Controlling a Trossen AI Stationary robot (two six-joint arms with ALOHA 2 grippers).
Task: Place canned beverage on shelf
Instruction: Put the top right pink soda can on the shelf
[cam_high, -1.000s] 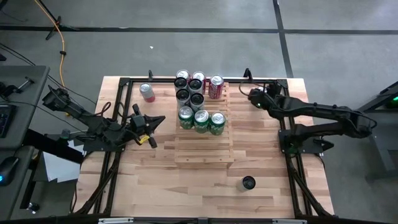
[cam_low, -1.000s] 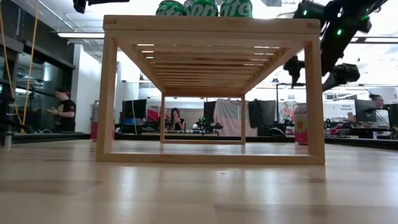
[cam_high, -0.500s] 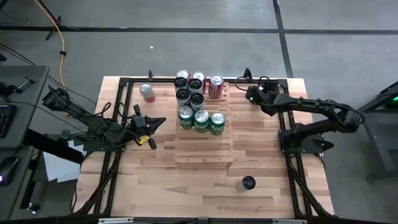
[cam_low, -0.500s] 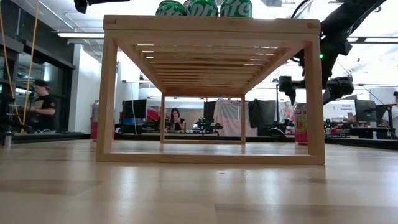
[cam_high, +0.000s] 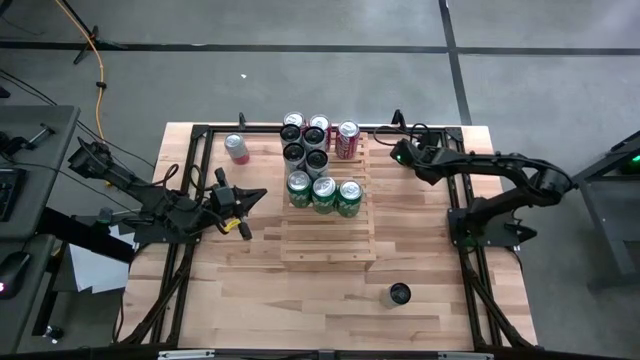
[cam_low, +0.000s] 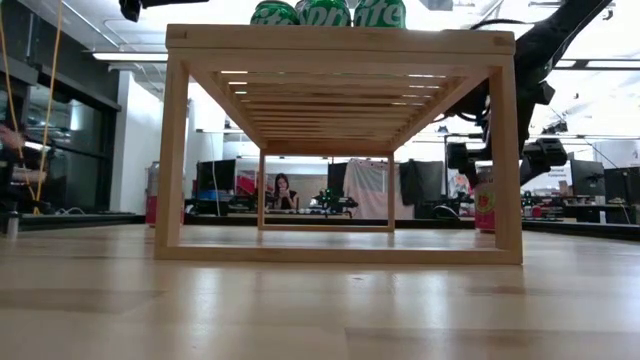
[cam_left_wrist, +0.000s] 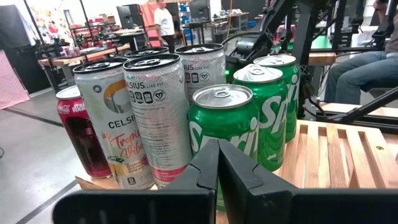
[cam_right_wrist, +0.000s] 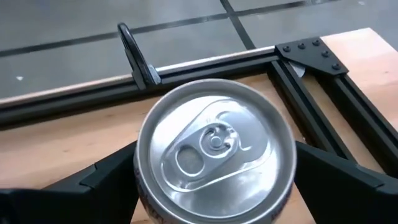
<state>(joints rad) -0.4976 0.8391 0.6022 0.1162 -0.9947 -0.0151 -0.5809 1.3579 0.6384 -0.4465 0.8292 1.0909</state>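
Where shelf (cam_high: 330, 240) stands, three green cans (cam_high: 323, 195).

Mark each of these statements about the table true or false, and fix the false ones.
1. Three green cans stand on the shelf. True.
2. The left gripper is open. False: it is shut, off the shelf's left side.
3. The right gripper is open with a silver-topped can between its fingers. True.
4. The dark can lies on its side on the shelf. False: it stands upright on the table, apart from the shelf.
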